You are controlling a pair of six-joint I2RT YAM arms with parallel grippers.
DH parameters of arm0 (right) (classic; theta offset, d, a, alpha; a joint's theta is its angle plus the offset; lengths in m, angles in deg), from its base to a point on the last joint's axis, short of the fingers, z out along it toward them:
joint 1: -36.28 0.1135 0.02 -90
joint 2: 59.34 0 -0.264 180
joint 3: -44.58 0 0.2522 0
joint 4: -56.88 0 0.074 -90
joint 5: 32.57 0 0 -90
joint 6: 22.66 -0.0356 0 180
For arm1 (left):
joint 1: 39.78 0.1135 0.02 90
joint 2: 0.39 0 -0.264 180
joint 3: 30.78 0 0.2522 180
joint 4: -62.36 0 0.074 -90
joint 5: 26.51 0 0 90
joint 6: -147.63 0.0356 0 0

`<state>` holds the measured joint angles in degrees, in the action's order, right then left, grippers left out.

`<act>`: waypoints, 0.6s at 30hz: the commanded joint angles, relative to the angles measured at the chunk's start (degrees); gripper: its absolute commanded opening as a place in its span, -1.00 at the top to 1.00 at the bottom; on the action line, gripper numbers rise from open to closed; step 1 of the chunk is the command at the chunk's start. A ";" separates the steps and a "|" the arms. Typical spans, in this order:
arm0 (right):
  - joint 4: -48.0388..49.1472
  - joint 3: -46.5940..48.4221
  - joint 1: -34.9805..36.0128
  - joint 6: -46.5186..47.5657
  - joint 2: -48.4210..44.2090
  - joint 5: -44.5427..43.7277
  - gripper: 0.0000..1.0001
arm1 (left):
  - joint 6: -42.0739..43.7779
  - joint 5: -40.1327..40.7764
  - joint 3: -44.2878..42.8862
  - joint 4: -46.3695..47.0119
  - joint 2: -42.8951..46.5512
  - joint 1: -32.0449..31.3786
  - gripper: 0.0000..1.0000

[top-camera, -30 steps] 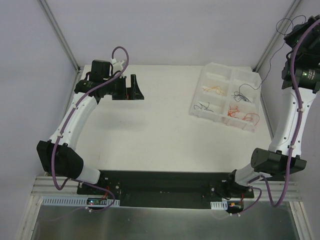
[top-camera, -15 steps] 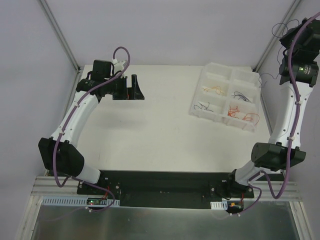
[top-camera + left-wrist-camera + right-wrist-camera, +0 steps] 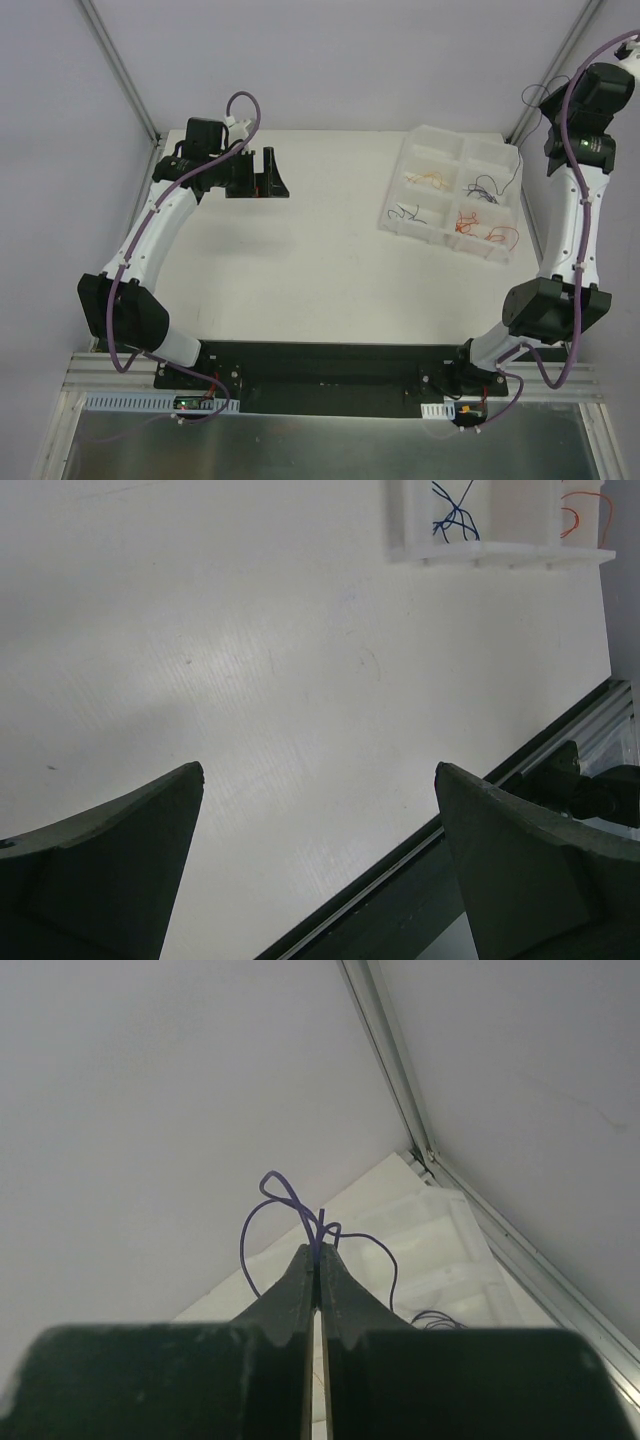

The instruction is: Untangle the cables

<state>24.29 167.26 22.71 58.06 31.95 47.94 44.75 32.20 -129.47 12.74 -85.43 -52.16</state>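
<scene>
My right gripper (image 3: 533,100) is raised at the far right corner, just beyond the white tray (image 3: 452,236). In the right wrist view it (image 3: 318,1253) is shut on a thin purple-blue wire (image 3: 268,1186) that loops above the fingertips, with one strand trailing down toward the tray (image 3: 455,1230). The tray's compartments hold an orange wire (image 3: 428,178), a dark wire (image 3: 485,190), a black-blue wire (image 3: 408,212) and a red-orange wire (image 3: 482,226). My left gripper (image 3: 272,176) is open and empty at the far left of the table; the left wrist view shows it (image 3: 318,770) over bare table.
The left wrist view shows the tray's near wall (image 3: 500,552) with a blue wire (image 3: 455,510) and an orange wire (image 3: 570,515) inside. A metal corner post (image 3: 545,75) stands close beside the right gripper. The black base rail (image 3: 330,365) runs along the near edge.
My right gripper has swung left and down toward the tray's far corner, carrying the thin wire with it. The left arm has not moved.
</scene>
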 commanded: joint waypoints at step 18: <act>6.87 -28.93 -0.85 -7.16 -2.00 8.88 1.00 | 0.40 -1.14 -0.77 0.61 0.83 -0.19 -0.98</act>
<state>27.02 140.25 22.56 52.66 28.98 53.14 44.71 32.18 -129.47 12.72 -85.51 -52.16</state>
